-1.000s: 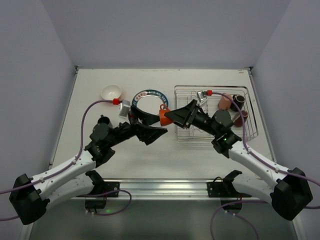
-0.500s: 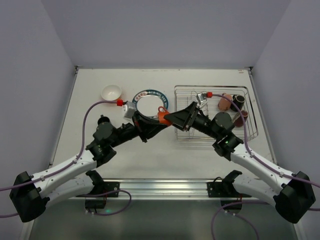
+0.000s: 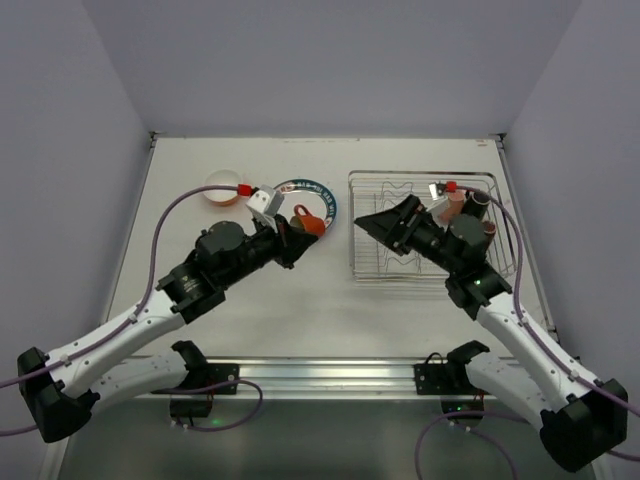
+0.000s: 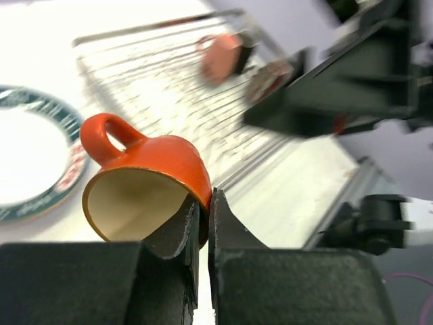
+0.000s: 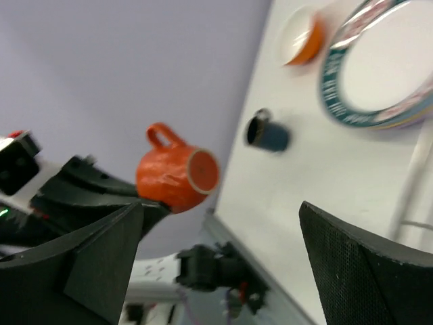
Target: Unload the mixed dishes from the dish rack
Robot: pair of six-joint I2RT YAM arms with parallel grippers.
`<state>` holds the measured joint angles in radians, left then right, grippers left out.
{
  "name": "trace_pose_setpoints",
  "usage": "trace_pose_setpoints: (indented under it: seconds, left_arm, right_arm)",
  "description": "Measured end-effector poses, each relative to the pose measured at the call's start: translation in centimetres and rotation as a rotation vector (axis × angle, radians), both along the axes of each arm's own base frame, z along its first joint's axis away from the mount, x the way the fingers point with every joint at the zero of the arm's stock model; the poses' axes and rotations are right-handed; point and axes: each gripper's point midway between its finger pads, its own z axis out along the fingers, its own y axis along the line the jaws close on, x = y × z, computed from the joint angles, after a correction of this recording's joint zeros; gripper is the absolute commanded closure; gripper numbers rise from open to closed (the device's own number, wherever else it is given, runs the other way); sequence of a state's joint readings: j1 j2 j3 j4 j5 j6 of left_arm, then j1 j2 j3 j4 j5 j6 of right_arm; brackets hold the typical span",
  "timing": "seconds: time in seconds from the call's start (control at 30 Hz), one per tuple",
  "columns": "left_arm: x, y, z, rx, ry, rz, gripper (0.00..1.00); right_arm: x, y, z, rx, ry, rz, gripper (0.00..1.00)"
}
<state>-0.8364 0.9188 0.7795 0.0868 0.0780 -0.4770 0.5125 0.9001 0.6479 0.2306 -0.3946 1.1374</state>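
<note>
Orange mug, its rim wall pinched between the left fingers; the right fingers stand wide apart.

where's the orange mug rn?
Top view, left of centre: the orange mug is pinched by its rim in the left tool, at the near edge of the dark-rimmed plate, left of the dish rack.
</note>
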Motion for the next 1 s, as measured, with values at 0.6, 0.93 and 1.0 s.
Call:
trace_pose_setpoints:
  seconds: [0.6, 0.93, 1.0]
  left_arm:
    - [5.3, 15.1, -21.9, 0.974, 0.717, 0.385, 1.00]
    - [6.4, 15.9, -23.9, 1.048, 0.774, 0.365, 1.00]
    - [6.8, 15.8, -23.9, 1.044, 0.770, 0.366, 1.00]
  right_arm:
    - [3.7, -12.2, -3.4, -0.638, -0.123, -0.359, 0.01]
    - [2.8, -12.5, -5.1, -0.676, -0.123, -0.333, 0.01]
    - [2.6, -12.4, -4.8, -0.669, -0.135, -0.330, 0.01]
